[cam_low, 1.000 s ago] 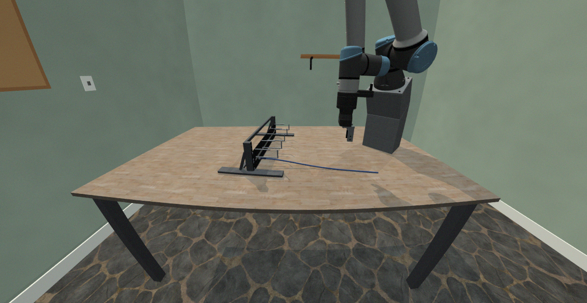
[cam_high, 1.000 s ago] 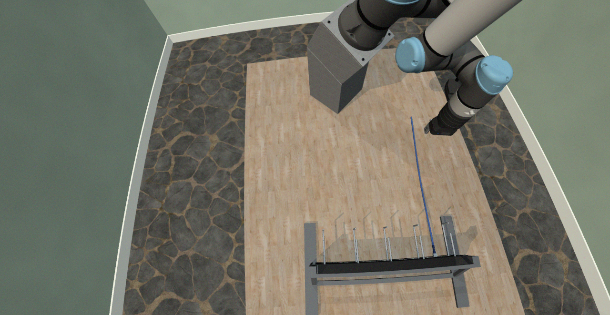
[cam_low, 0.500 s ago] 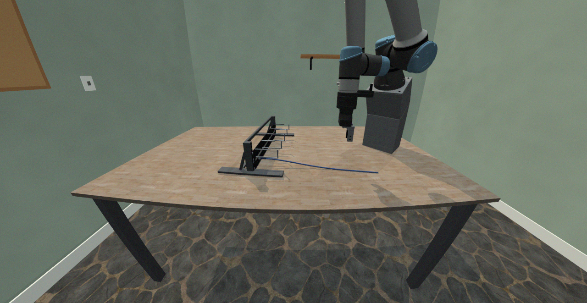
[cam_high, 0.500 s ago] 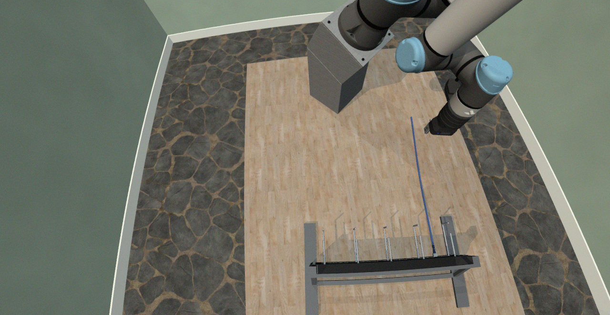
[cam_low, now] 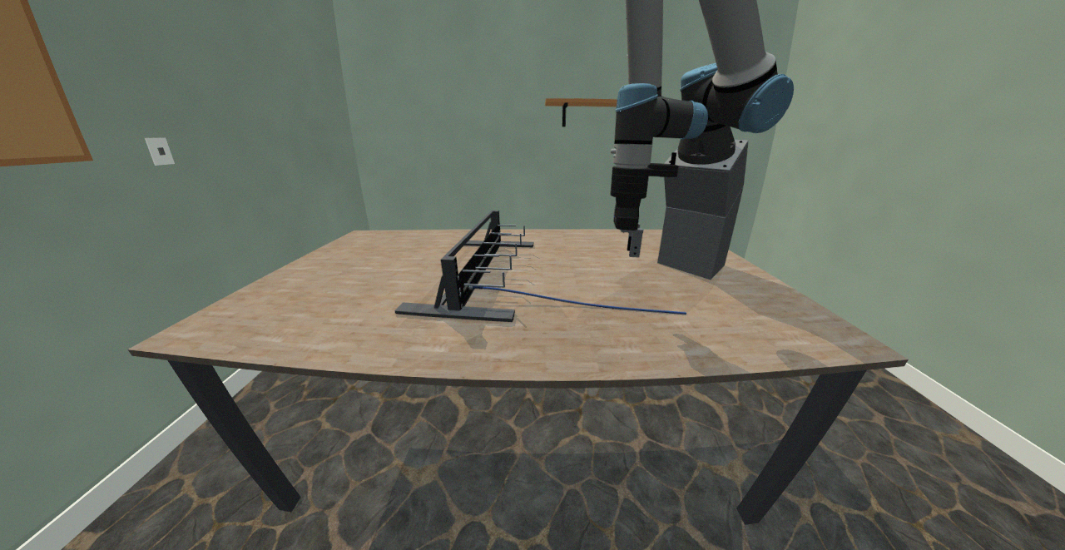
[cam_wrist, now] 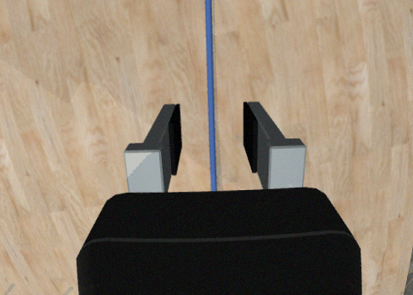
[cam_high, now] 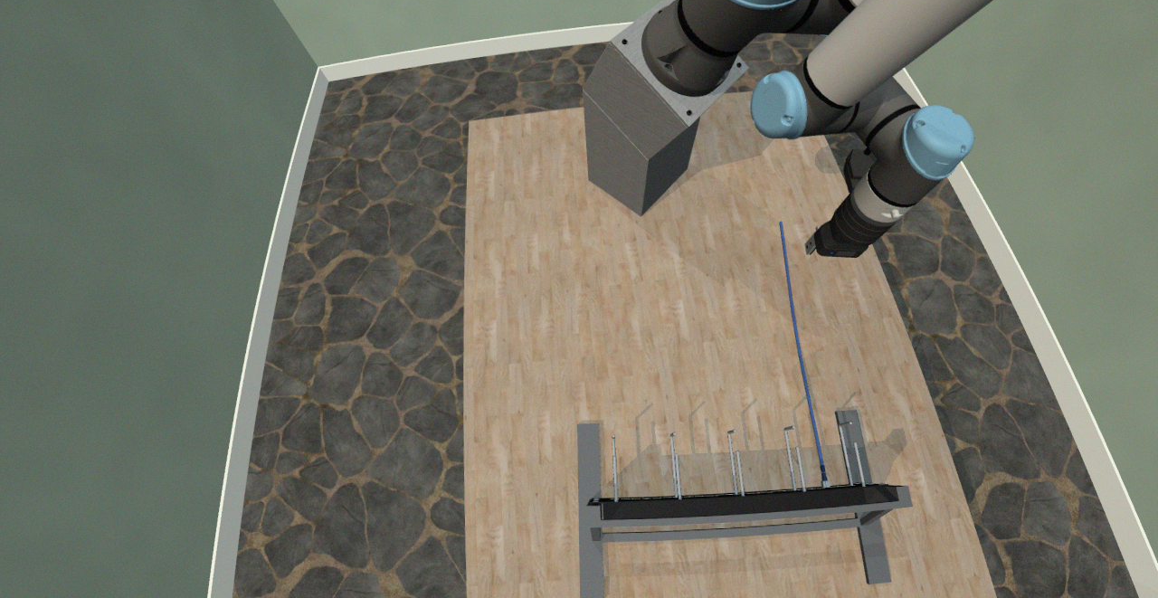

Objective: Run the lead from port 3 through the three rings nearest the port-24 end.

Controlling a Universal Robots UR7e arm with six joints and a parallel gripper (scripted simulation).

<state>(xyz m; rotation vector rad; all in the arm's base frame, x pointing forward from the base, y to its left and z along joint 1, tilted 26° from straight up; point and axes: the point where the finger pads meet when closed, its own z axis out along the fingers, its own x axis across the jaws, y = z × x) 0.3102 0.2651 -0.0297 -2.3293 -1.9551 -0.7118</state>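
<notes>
The rack with its black patch panel (cam_high: 748, 505) stands near the table's front edge; several open wire rings (cam_high: 733, 460) stick out from it towards the arm's base. The blue lead (cam_high: 802, 351) is plugged in near the panel's right end in the top view and runs straight across the table, outside the rings, to its free end (cam_high: 781, 224). It also shows in the exterior view (cam_low: 588, 302). My gripper (cam_high: 826, 250) (cam_low: 632, 245) is open and empty, hovering above the table near the free end. In the wrist view the lead (cam_wrist: 210, 60) lies on the table below, in line between my fingers.
The arm's grey pedestal (cam_high: 640, 140) stands at the table's far side, left of my gripper. The table's right edge (cam_high: 906, 327) is close to the lead's free end. The rack's flat feet (cam_high: 591, 505) rest on the table.
</notes>
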